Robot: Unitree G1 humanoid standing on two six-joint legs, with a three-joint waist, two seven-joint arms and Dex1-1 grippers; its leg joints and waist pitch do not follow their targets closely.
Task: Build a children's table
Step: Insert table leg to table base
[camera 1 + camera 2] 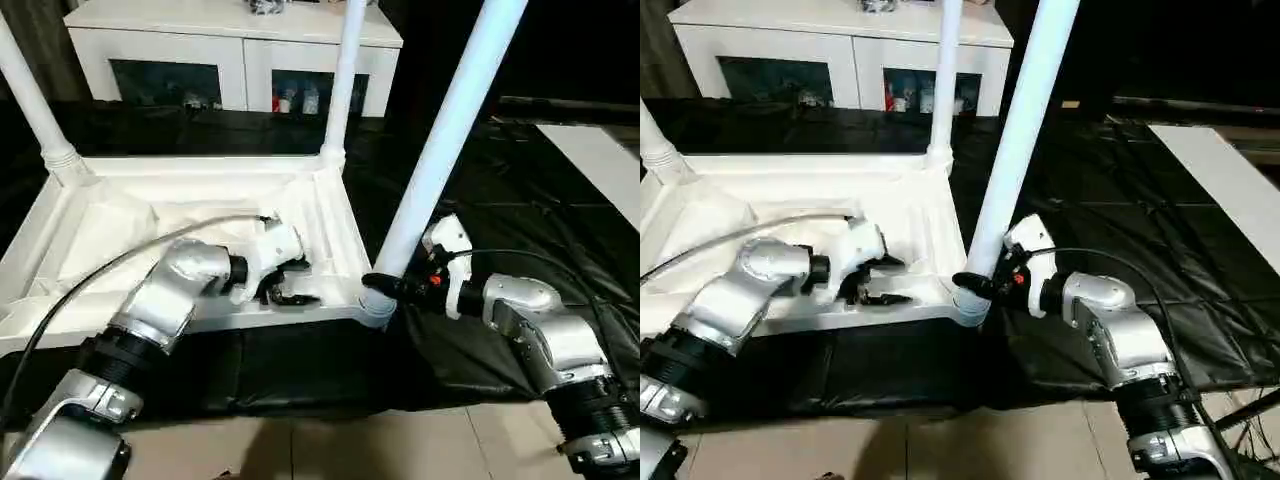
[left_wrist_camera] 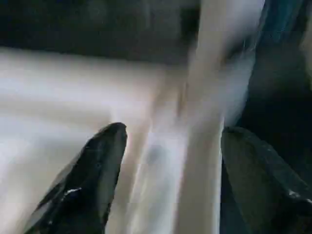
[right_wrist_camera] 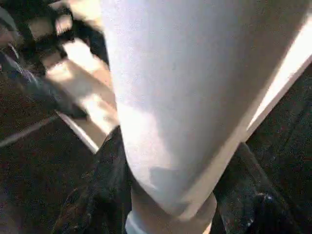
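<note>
The children's table (image 1: 200, 200) lies upside down on black sheeting (image 1: 1110, 200), smooth tapered legs pointing upward. The right claw (image 1: 385, 285) is clamped around the near leg (image 1: 440, 150) beside its round socket. The left claw (image 2: 165, 180) is seen spread wide over the ribbed underside.

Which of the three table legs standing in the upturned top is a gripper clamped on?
The near-right leg, at the corner closest to the robot: the right gripper grips it just above its socket. The two far-corner legs stand untouched.
</note>
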